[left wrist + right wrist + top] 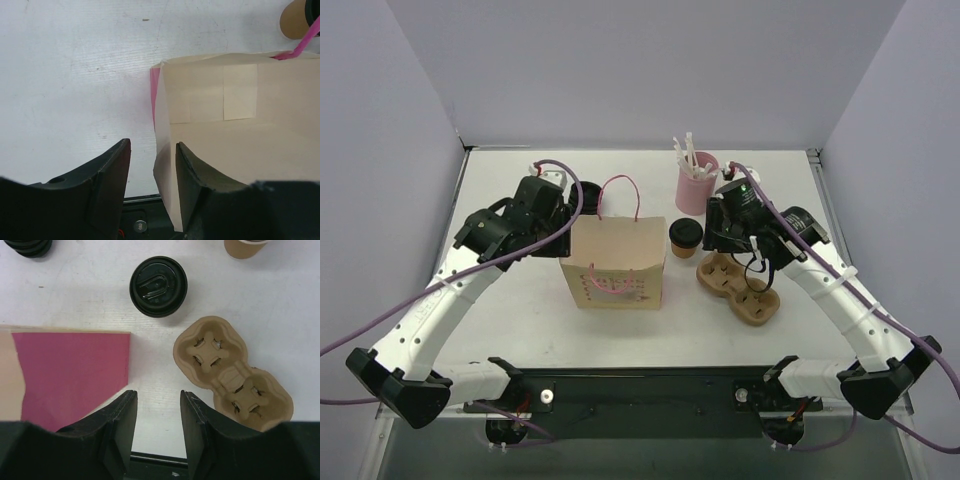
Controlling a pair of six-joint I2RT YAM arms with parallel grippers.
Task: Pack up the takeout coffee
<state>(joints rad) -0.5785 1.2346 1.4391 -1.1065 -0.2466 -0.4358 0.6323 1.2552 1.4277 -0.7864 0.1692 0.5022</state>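
Left gripper (153,147): jaws apart, straddling the bag (240,145) wall. Right gripper (158,394): jaws apart, empty. Coffee (158,286) stands right of bag.

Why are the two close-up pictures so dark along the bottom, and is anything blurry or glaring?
Left wrist view: the left fingers sit near the lens, black and soft-edged; the paper bag is sharp and bright. Right wrist view: same dark right fingers; faint sheen on the takeout coffee lid. Top view: soft light, pale shadows.
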